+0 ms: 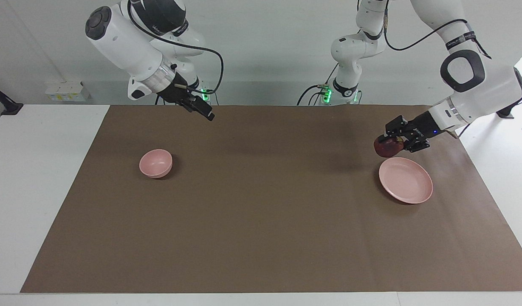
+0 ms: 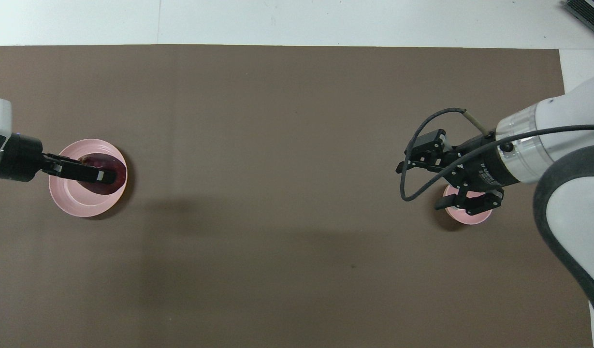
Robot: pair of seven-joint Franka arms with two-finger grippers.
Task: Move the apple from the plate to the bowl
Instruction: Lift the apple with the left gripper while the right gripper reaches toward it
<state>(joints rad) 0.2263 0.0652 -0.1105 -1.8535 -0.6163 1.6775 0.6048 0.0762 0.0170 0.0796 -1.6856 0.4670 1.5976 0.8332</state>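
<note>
With its forearm angled low, the left gripper (image 1: 390, 143) is clamped on the apple (image 1: 387, 147) in the air over the plate (image 1: 406, 180), while the right gripper (image 1: 201, 109), fingers open, waits raised, with the bowl (image 1: 156, 163) well apart from the plate.

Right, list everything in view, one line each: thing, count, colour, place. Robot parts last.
apple: one, dark red, held in the left gripper, lifted clear above the plate's rim
plate: one, pale pink, on the brown mat toward the left arm's end of the table, nothing on it
bowl: one, pale pink, on the mat toward the right arm's end of the table
mat: one, brown, covering most of the white table
left gripper: one, black, shut on the apple over the plate
right gripper: one, black, raised over the mat, arm waiting
</note>
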